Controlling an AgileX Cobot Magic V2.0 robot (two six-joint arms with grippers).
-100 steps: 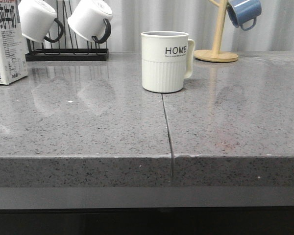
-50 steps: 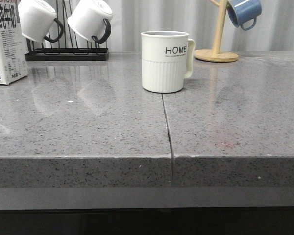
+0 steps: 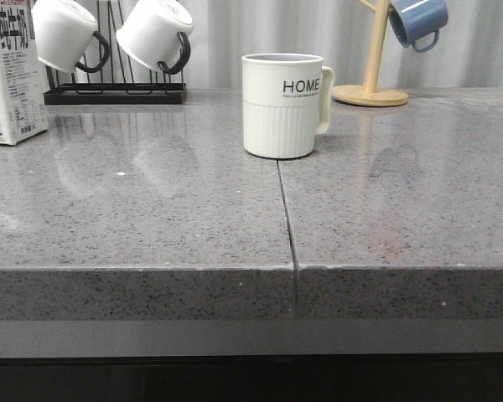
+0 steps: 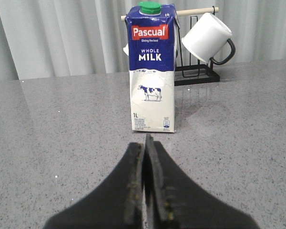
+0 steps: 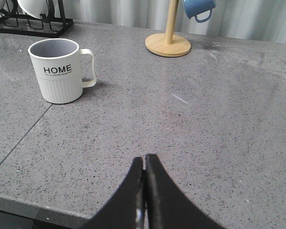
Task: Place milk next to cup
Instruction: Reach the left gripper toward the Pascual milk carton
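Nothing has been picked up yet, so the task looks to be at its very start, with the approach to the carton the step in hand. The tall rectangular white milk carton with a dark blue top (image 4: pixel 151 69) stands upright at the far left of the grey speckled stone counter (image 3: pixel 193 218), well apart from the cream-white ribbed ceramic "HOME" mug (image 3: pixel 283 105), which sits near the middle of the counter beside the seam. In the left wrist view the carton faces the camera squarely: a green screw cap, a red "Pascual" label, "WHOLE MILK" in white, a small cow picture and fine print low on the white part; just behind it is a black wire rack holding a plain white mug with a black handle (image 4: pixel 208 38). The left gripper (image 4: pixel 145 143) points straight at the carton with its dark fingers pressed together and holding nothing; the right gripper (image 5: pixel 144 164) is likewise closed and empty, aimed across the counter near the mug. The next move probably calls for the left fingers to spread wider than the carton before closing in on its body.
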